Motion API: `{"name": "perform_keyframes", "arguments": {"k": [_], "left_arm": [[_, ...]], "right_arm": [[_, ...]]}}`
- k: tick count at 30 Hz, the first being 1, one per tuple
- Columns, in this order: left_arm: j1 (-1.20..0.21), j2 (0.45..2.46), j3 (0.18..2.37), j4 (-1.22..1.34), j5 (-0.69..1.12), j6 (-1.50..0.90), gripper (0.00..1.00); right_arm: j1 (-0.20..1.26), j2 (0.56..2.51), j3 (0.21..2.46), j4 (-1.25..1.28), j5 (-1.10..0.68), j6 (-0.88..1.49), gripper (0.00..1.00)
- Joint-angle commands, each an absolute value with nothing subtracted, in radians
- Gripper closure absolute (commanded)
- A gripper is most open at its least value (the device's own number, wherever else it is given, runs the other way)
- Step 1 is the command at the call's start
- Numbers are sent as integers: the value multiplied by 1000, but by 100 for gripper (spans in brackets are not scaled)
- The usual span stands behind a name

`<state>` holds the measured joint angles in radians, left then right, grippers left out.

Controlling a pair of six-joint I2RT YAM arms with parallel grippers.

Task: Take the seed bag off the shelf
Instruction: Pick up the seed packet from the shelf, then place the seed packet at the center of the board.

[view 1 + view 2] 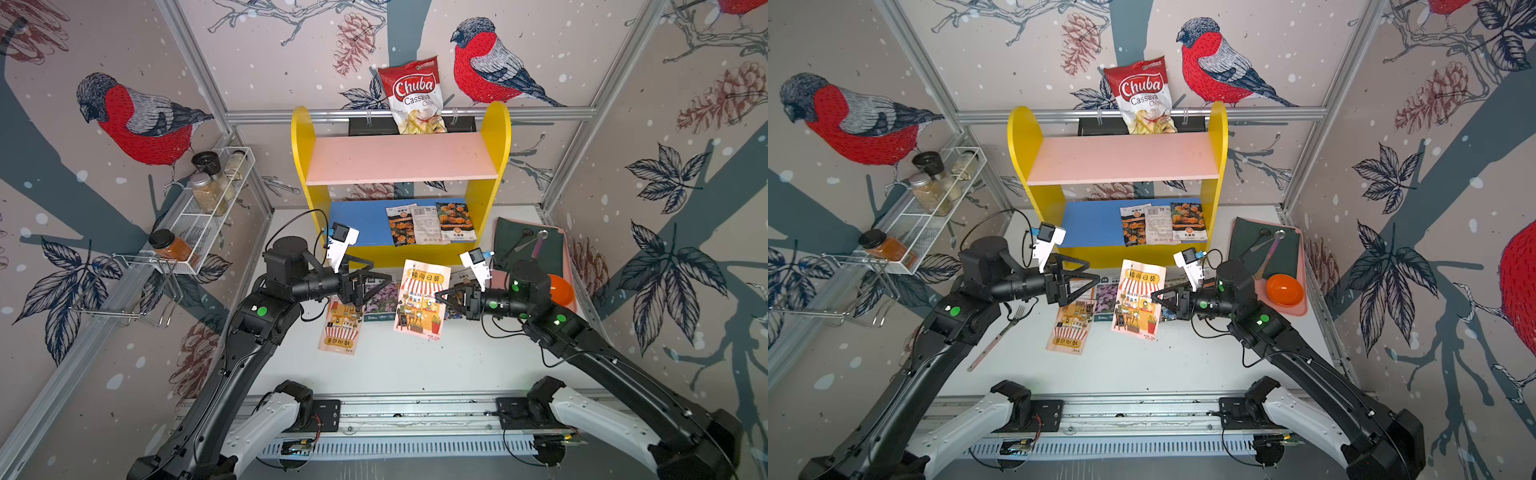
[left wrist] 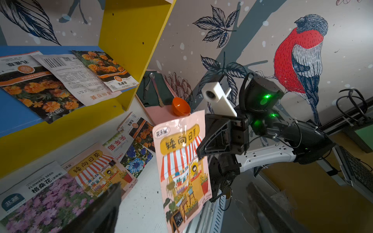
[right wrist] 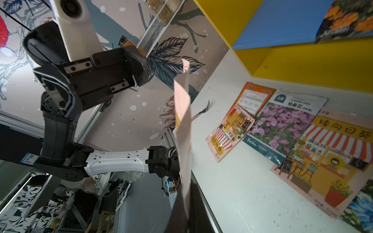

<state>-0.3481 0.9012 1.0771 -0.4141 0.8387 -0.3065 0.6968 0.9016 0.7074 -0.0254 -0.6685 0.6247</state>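
The seed bag (image 1: pixel 422 299), a pink packet printed with a striped shop front, hangs in the air in front of the shelf (image 1: pixel 299 158), clear of its front edge and lifted off the desk (image 1: pixel 395 365). The right end effector (image 1: pixel 439 296) is clenched on one side edge of the bag, and the left wrist view shows the bag hanging upright from that single pinch. The left end effector (image 1: pixel 376 272) is released, with its jaws spread wide. It sits just beside the bag's opposite edge and appears to touch nothing. Three other packets (image 1: pixel 432 224) lie overlapping on the shelf's blue lower board (image 1: pixel 357 224). Several loose packets (image 1: pixel 338 328) lie on the desk directly in front of the shelf, partly beneath the hanging bag. Removal from the shelf looks essentially achieved, so the step in hand is judged to be setting the bag down. First draw the left end effector away from the shelf front so that its open jaws cannot snag the free edge. Move the bag slowly, because a thin film packet held by one edge is likely to swing and fold. Lower it onto bare desk farther from the shelf than the loose packets. Let the bottom edge touch first, then lay the bag flat. Release only once the desk carries it.
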Motion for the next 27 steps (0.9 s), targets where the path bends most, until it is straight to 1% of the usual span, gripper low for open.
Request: {"name": "perform_keyframes", "arguments": {"k": [1,5,8,11,19,27], "left_arm": [[-340,885,1060,-410,839,-273,4],[-331,887,1055,-412,838,-272,4],[-332,884,1055,-413,827,-267,4],[-330,874,1043,-396,802,-267,5],[-327,864,1028,-378,781,-273,5],[-324,848,1026,-397,740,-258,5]], "right_arm": [[763,916,649,87,-562,698,100],[844,956,606,136,-518,717,100],[876,983,573,210,-508,748,100],[908,1017,571,227,-490,747,100],[971,1101,543,321,-471,771,100],[1003,1172,518,375,-449,794,100]]}}
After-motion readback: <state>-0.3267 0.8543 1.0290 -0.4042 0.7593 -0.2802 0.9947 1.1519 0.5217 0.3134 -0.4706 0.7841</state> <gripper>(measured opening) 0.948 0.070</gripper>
